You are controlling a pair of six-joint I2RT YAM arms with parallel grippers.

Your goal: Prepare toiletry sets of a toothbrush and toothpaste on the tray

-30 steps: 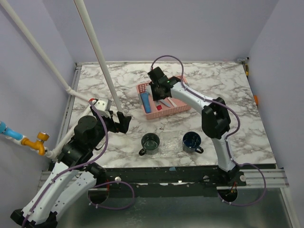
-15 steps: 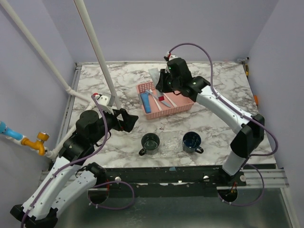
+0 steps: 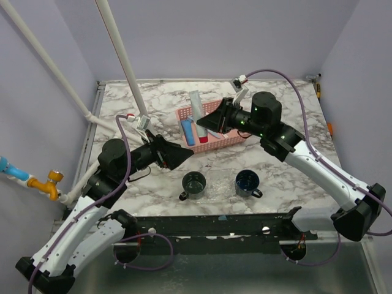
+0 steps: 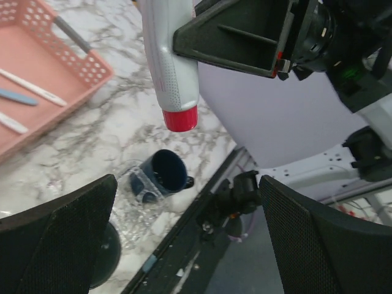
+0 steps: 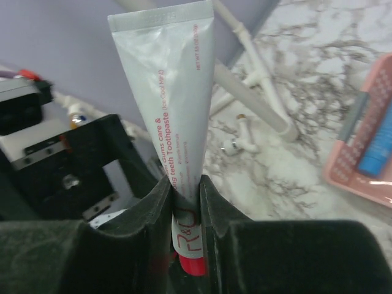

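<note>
My right gripper (image 3: pixel 207 122) is shut on a white toothpaste tube (image 3: pixel 197 113) with a red cap, holding it upright in the air over the pink basket (image 3: pixel 230 141). In the right wrist view the fingers (image 5: pixel 153 211) pinch the tube (image 5: pixel 177 104) near its cap. Thin toothbrushes (image 4: pixel 29 89) lie in the basket (image 4: pixel 92 64). The clear tray (image 3: pixel 219 179) sits between two dark mugs (image 3: pixel 194 184) (image 3: pixel 247 182). My left gripper (image 3: pixel 184 155) is open and empty, left of the tube (image 4: pixel 170 61) and lower than it.
A blue item (image 3: pixel 188 131) lies in the basket's left part. White pipes (image 3: pixel 122 61) slant across the back left. The table's front edge and metal rail (image 3: pixel 245 219) run just below the mugs.
The right arm has lifted the toothpaste out of the basket and swung its wrist round to the right. The left gripper has moved right, toward the basket.
</note>
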